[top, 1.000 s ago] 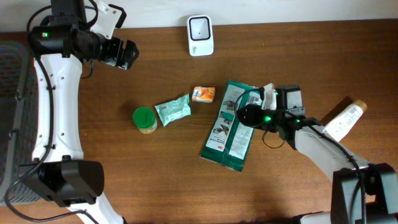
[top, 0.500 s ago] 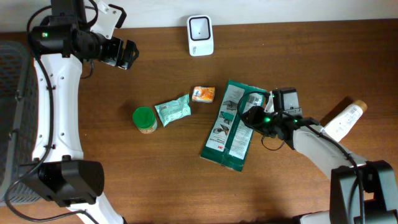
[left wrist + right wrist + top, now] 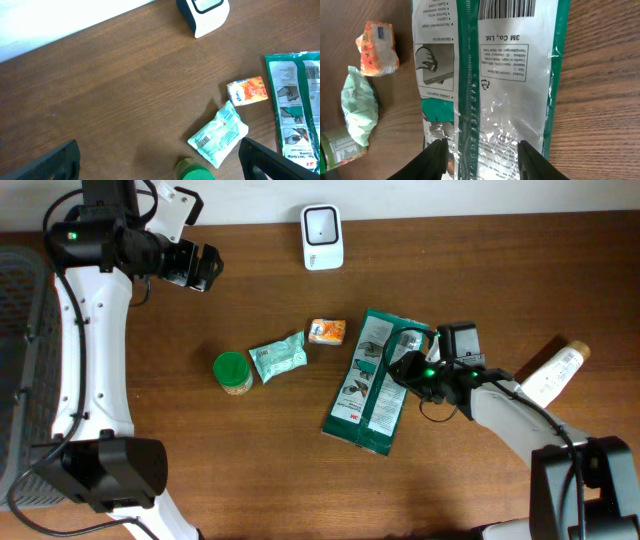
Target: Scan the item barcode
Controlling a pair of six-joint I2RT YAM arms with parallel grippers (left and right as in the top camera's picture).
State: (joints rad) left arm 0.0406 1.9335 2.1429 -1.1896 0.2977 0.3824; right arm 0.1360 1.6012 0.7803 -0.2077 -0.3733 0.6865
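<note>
Hovering right hand (image 3: 481,150) above green packet (image 3: 490,75)

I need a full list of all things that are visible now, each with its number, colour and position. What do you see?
scanner: 1, white, top centre of the overhead view
glove package: 1, green and white, flat, right of centre
small packet: 1, orange, beside the package's upper left
crumpled packet: 1, pale green, left of the orange one
jar: 1, green lid, left of the pale packet
bottle: 1, white with tan cap, far right
table: 1, brown wood
mesh object: 1, black, at the left border
left fingers: 2, black, wide apart, upper left
right fingers: 2, black, apart, over the glove package
</note>
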